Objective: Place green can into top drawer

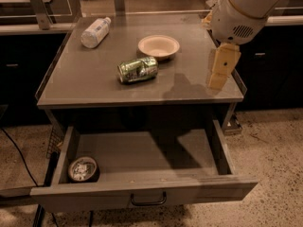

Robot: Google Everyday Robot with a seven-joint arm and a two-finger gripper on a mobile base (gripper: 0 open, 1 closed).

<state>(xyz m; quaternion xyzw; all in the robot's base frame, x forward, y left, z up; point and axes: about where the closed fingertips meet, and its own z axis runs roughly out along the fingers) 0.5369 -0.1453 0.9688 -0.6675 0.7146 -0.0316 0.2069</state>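
The green can (138,69), dented, lies on its side near the middle of the grey cabinet top (94,79), just in front of a white bowl. The top drawer (142,195) is pulled out wide below the front edge, its dark bar handle facing me. My gripper (218,71) hangs from the white arm over the right edge of the cabinet top, well to the right of the can and apart from it.
A white bowl (159,46) sits behind the can. A white plastic bottle (95,31) lies at the back left. A round silver-topped can (83,169) stands in the drawer's front left corner. Dark cabinets flank both sides; speckled floor lies at the right.
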